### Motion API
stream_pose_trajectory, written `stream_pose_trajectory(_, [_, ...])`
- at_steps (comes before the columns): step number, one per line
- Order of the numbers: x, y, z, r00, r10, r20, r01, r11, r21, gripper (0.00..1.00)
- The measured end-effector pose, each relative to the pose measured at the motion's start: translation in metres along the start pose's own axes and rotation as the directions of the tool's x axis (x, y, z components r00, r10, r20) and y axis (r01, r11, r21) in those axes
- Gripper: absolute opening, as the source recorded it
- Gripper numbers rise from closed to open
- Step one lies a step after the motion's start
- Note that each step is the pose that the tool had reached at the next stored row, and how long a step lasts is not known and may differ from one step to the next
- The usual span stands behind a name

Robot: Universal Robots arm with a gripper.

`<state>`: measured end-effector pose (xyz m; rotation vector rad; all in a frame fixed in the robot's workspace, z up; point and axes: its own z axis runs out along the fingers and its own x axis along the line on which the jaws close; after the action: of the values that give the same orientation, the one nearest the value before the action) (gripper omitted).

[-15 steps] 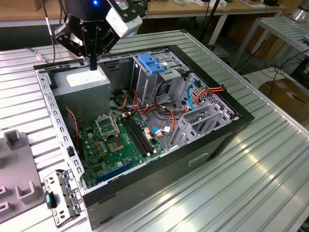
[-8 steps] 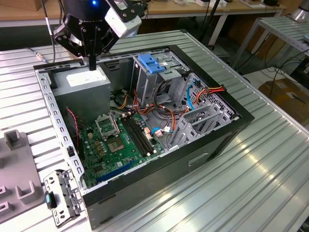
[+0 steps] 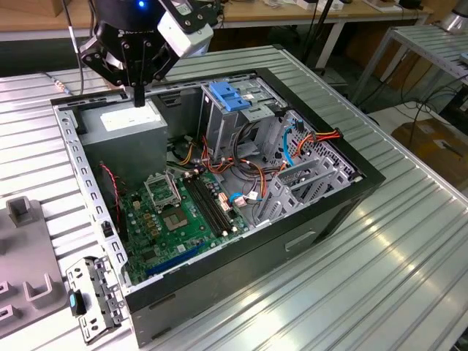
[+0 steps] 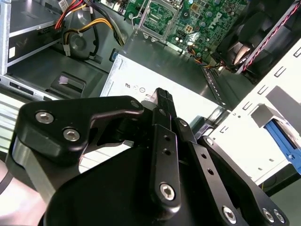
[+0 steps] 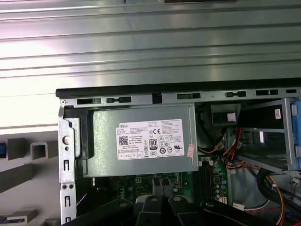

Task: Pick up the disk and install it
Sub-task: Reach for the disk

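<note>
The gripper (image 3: 139,96) hangs above the power supply (image 3: 126,123), at the corner of the computer case (image 3: 369,178) that is far and on the exterior view's left. Its two fingers are pressed together and nothing sits between them. The second wrist view agrees: there the gripper (image 4: 162,96) ends in one dark closed tip over the white sticker of the supply.

What I take for the disk (image 3: 229,96) is the blue-framed piece in the grey holder outside the case, beside its slotted rear panel. From the gripper it lies toward the exterior view's left, beyond the rear panel, well apart.

This is uncertain. The label and the metal body are not clear in the holder, so I cannot tell whether a drive really sits inside that frame. In both wrist views a strip of blue frame (image 4: 282,137) (image 5: 295,134) is cut off by the picture's border. Cables (image 3: 292,146) crowd the bay just beside the cage.
</note>
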<state>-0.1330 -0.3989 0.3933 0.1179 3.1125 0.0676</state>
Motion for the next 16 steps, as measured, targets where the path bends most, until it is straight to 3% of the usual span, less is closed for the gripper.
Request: stream_pose_trajectory(16, [0.0036, -0.0003, 0.0002, 1.0, 0.0, -0.0001, 0.0, 1.0, 0.0, 0.11])
